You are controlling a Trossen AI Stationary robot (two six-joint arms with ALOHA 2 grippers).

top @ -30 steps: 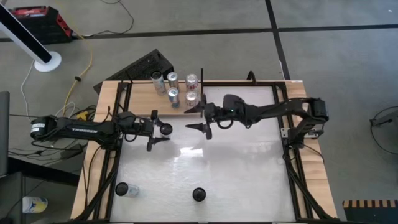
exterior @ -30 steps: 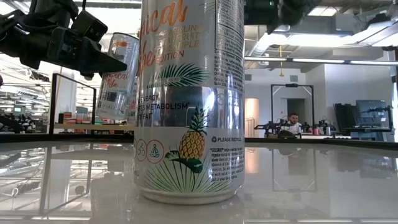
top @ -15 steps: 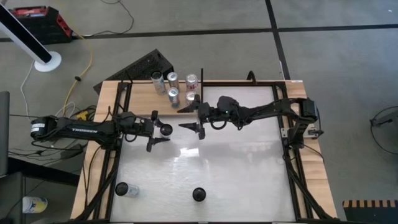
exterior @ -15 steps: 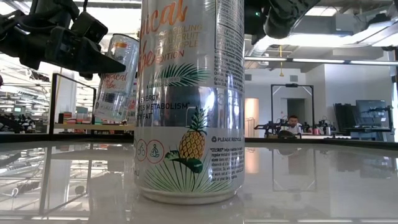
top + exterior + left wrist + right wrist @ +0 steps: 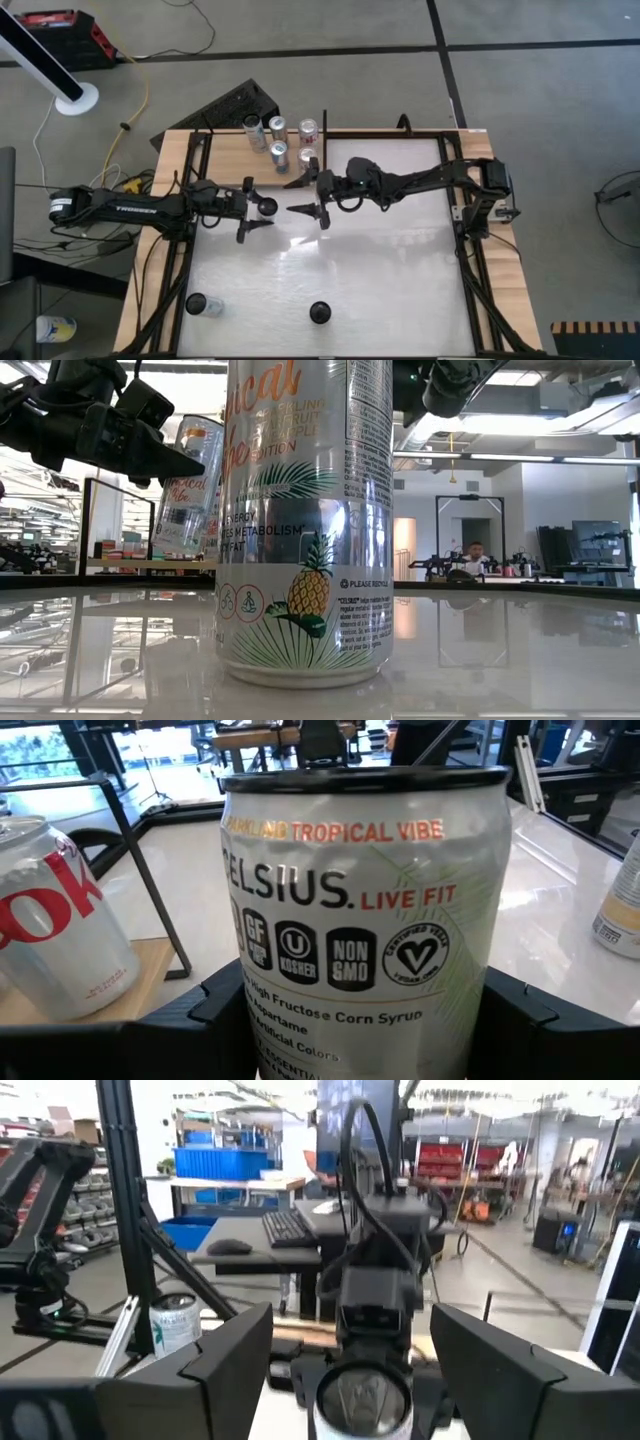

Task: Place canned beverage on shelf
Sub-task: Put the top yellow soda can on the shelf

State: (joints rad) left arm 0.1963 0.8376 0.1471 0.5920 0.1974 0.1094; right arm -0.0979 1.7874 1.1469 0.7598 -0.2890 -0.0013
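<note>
High view: left gripper (image 5: 258, 214) clamped on a Celsius can (image 5: 266, 207), held tilted above the white tabletop (image 5: 380, 270). Facing it just beside, right gripper (image 5: 304, 196) with fingers spread apart, holding nothing. Beyond both, at the table's far edge, the pale wooden shelf (image 5: 225, 150) carrying several upright cans (image 5: 279, 155).

My left gripper (image 5: 365, 1020) clamps can (image 5: 365, 920): "CELSIUS LIVE FIT", "TROPICAL VIBE". Near-edge table can (image 5: 305, 520): "PLEASE RECYCLE", "METABOLISM".
</note>
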